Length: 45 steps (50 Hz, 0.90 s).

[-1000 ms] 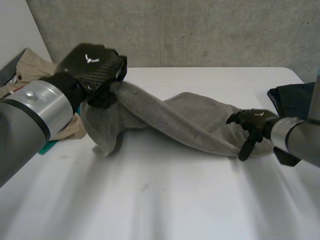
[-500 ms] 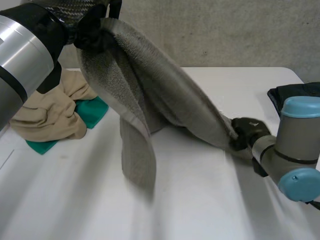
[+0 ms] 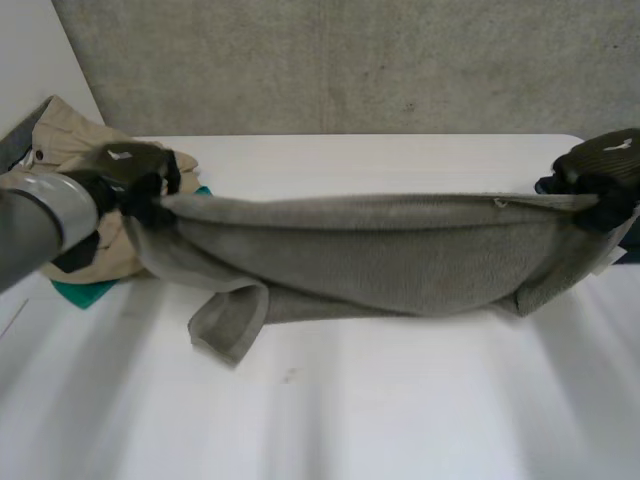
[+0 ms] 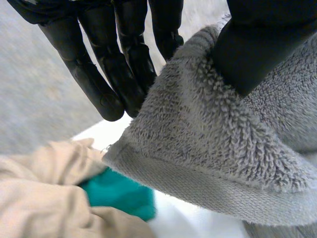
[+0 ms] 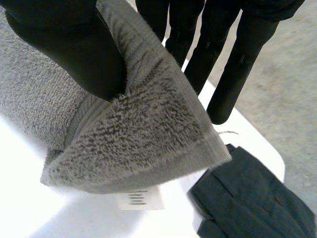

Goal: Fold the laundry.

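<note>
Towel: I see the grey towel [image 3: 400, 255] pulled out long above the white counter [image 3: 350, 410]. Its middle sags and one loose flap hangs lowest.
Left hand: my left hand [image 3: 130, 172] grips one end of the towel. The thumb pinches a corner against long, nearly straight fingers [image 4: 121, 74].
Right hand: my right hand [image 3: 603, 165] grips the towel's other end, thumb squeezing the hemmed corner.
Other clothes: a tan heap [image 3: 60, 140] and a green cloth [image 4: 116, 193] lie by the towel's left-hand end. Dark clothes [image 5: 252, 198] lie by its right-hand end.
</note>
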### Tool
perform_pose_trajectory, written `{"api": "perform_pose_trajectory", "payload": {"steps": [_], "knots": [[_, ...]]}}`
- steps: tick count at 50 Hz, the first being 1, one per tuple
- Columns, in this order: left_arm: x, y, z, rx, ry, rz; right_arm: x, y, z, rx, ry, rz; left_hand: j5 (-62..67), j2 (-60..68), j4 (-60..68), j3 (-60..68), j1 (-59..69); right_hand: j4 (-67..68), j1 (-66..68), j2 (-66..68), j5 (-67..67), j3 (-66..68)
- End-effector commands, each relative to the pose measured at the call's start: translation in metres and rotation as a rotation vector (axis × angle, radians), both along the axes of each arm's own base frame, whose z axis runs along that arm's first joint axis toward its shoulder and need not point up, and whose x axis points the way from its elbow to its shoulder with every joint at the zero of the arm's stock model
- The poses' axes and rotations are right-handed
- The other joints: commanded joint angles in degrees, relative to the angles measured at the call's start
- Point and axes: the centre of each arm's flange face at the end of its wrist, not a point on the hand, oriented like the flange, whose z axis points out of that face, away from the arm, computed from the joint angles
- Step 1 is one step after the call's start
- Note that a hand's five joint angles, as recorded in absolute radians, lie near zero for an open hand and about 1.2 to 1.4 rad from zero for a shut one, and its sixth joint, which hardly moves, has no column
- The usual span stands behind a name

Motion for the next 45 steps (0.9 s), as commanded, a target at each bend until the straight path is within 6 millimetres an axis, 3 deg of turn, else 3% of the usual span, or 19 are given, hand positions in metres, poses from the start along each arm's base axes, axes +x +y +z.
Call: {"api": "perform_pose_trajectory", "payload": {"steps": [1,3,4,7,8,12,14,17,21,25,26,29,30,33,34,37,40,43,45], "knots": [[-0.026,-0.053,0.01,-0.228,0.053,-0.027,0.023,-0.05,-0.004,-0.225,0.045,-0.066,14.1,11.3,11.4,11.9,13.0,11.3,15.1,12.6,12.2,11.9],[-0.03,-0.064,0.033,-0.356,0.084,-0.024,0.024,-0.065,0.013,-0.357,0.019,-0.106,14.1,11.3,11.4,11.9,13.0,11.3,15.1,12.6,12.2,11.9],[-0.034,-0.073,0.058,-0.493,0.117,-0.016,0.026,-0.076,0.033,-0.493,-0.023,-0.142,14.1,11.3,11.4,11.9,13.0,11.3,15.1,12.6,12.2,11.9],[-0.036,-0.082,0.096,-0.704,0.18,0.006,0.026,-0.085,0.068,-0.697,-0.11,-0.182,14.1,11.3,11.4,11.9,13.0,11.3,15.1,12.6,12.2,11.9],[-0.036,-0.083,0.12,-0.824,0.233,0.02,0.026,-0.087,0.086,-0.809,-0.167,-0.195,14.1,11.3,11.4,11.9,13.0,11.3,15.1,12.6,12.2,11.9],[-0.029,-0.084,0.151,-1.009,0.358,0.062,0.03,-0.081,0.124,-1.033,-0.306,-0.183,14.1,11.3,11.4,11.9,13.0,11.3,15.1,12.6,12.2,11.9],[-0.027,-0.084,0.152,-1.021,0.386,0.073,0.032,-0.078,0.125,-1.041,-0.313,-0.172,14.1,11.3,11.4,11.9,13.0,11.3,15.1,12.6,12.2,11.9],[-0.02,-0.087,0.135,-0.96,0.384,0.094,0.034,-0.075,0.114,-0.994,-0.302,-0.159,14.1,11.3,11.4,11.9,13.0,11.3,15.1,12.6,12.2,11.9],[-0.013,-0.088,0.096,-0.847,0.338,0.111,0.032,-0.075,0.081,-0.859,-0.261,-0.156,14.1,11.3,11.4,11.9,13.0,11.3,15.1,12.6,12.2,11.9],[-0.01,-0.079,0.048,-0.71,0.293,0.097,0.025,-0.076,0.031,-0.677,-0.211,-0.167,14.1,11.3,11.4,11.9,13.0,11.3,15.1,12.6,12.2,11.9],[-0.009,-0.073,0.024,-0.646,0.274,0.085,0.021,-0.076,0.008,-0.597,-0.19,-0.172,14.1,11.3,11.4,11.9,13.0,11.3,15.1,12.6,12.2,11.9],[-0.009,-0.062,-0.013,-0.547,0.248,0.057,0.018,-0.072,-0.031,-0.47,-0.159,-0.173,14.1,11.3,11.4,11.9,13.0,11.3,15.1,12.6,12.2,11.9],[-0.009,-0.053,-0.039,-0.475,0.236,0.04,0.016,-0.067,-0.057,-0.388,-0.142,-0.172,14.1,11.3,11.4,11.9,13.0,11.3,15.1,12.6,12.2,11.9],[-0.008,-0.039,-0.075,-0.377,0.21,0.014,0.016,-0.058,-0.093,-0.278,-0.121,-0.154,14.1,11.3,11.4,11.9,13.0,11.3,15.1,12.6,12.2,11.9],[-0.006,-0.029,-0.095,-0.316,0.195,0.001,0.016,-0.052,-0.115,-0.214,-0.104,-0.139,14.1,11.3,11.4,11.9,13.0,11.3,15.1,12.6,12.2,11.9],[-0.005,-0.013,-0.125,-0.213,0.149,-0.014,0.018,-0.039,-0.147,-0.118,-0.056,-0.103,14.1,11.3,11.4,11.9,13.0,11.3,15.1,12.6,12.2,11.9],[-0.003,0.001,-0.141,-0.127,0.091,-0.024,0.018,-0.032,-0.161,-0.083,-0.013,-0.083,10.0,7.1,7.3,7.7,8.8,11.3,15.1,12.6,12.2,11.9],[0.0,0.012,-0.146,-0.057,0.005,-0.038,0.016,-0.027,-0.165,-0.066,0.019,-0.072,-8.7,-11.5,-11.4,-10.9,-9.8,11.3,15.1,12.6,12.2,11.9],[0.003,0.016,-0.139,-0.042,-0.048,-0.045,0.015,-0.025,-0.161,-0.069,0.016,-0.073,-22.4,-25.3,-25.1,-24.7,-23.6,11.3,15.1,12.6,12.2,11.9]]}}
